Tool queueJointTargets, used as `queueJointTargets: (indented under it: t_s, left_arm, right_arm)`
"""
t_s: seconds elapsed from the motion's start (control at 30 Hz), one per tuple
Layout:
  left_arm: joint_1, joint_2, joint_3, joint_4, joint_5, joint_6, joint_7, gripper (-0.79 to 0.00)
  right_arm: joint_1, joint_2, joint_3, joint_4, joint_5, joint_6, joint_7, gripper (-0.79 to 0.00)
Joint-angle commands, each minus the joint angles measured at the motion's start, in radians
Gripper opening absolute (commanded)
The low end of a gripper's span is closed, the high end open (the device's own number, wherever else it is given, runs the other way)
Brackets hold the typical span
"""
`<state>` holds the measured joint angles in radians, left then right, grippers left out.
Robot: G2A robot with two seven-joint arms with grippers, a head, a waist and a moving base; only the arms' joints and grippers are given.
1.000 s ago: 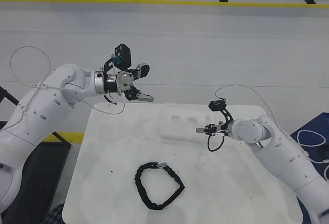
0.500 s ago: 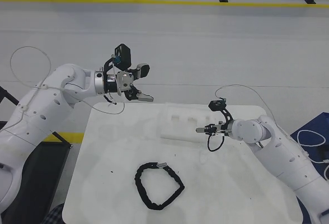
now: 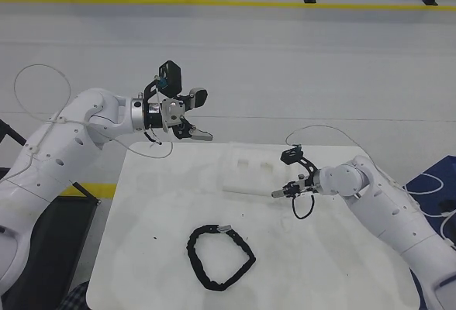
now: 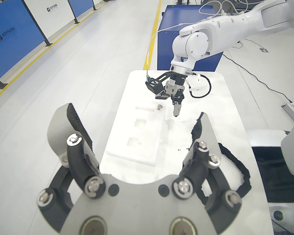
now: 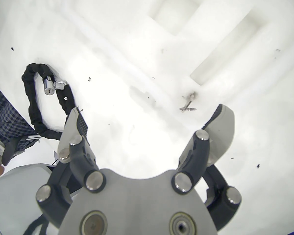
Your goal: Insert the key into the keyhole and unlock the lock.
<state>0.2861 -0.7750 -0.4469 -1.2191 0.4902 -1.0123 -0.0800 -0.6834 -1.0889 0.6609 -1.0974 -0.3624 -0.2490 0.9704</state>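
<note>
Silver key (image 5: 188, 103) lies on the foam tray's (image 3: 247, 177) right end, the right gripper (image 5: 147, 112) poised above it, fingers wide and empty; the left gripper (image 4: 134, 114), also wide, hangs at the far left. The black chain lock (image 3: 219, 257) lies nearer. Picking up the key looks pending: next, descend astride it and pinch.

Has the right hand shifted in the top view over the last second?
Yes. The right hand has shifted along the foam tray's end toward the tray's near corner, closer to the chain lock.
</note>
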Motion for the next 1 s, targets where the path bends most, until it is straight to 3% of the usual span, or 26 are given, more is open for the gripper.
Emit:
queueJointTargets:
  t_s: [0.0,0.17,0.33,0.47,0.97]
  left_arm:
    - [0.0,0.0,0.0,0.0,0.0,0.0,0.0,0.0]
    - [0.0,0.0,0.0,0.0,0.0,0.0,0.0,0.0]
    - [0.0,0.0,0.0,0.0,0.0,0.0,0.0,0.0]
    - [0.0,0.0,0.0,0.0,0.0,0.0,0.0,0.0]
    - [0.0,0.0,0.0,0.0,0.0,0.0,0.0,0.0]
  right_arm:
    - [0.012,-0.009,-0.008,0.025,-0.003,0.009,-0.005,0.0]
    - [0.035,-0.029,-0.026,0.064,-0.02,0.031,-0.006,-0.006]
    - [0.054,-0.046,-0.042,0.083,-0.042,0.084,0.023,-0.256]
    - [0.066,-0.055,-0.053,0.087,-0.074,0.124,0.047,-0.388]
    - [0.06,-0.074,-0.047,0.077,-0.123,0.206,0.059,-0.474]
